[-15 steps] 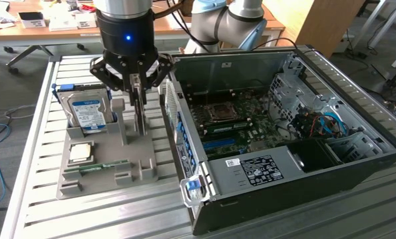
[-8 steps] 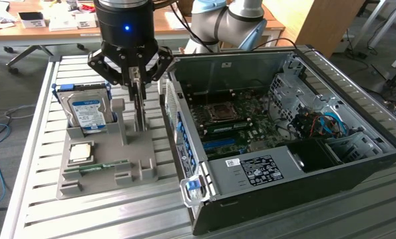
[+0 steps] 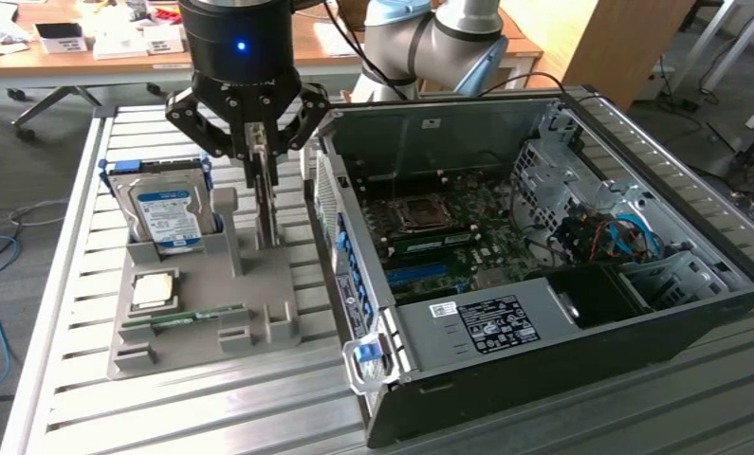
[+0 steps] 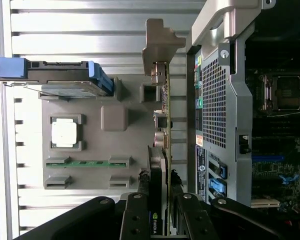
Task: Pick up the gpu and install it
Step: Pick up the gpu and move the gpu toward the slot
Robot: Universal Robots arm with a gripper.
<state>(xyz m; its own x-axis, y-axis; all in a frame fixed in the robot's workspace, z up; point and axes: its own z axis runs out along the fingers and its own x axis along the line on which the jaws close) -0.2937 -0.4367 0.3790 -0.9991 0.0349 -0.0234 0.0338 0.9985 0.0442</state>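
The gpu (image 3: 266, 204) is clamped at its upper edge by the narrowed gripper (image 3: 260, 142), upright above the gray holder (image 3: 199, 284) beside the case (image 3: 680, 284). A straight, untilted carry to the case is advised.

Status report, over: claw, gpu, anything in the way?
Claw shut on gpu, upright above gray holder. Flanking it, hard drive and open case, not touching.
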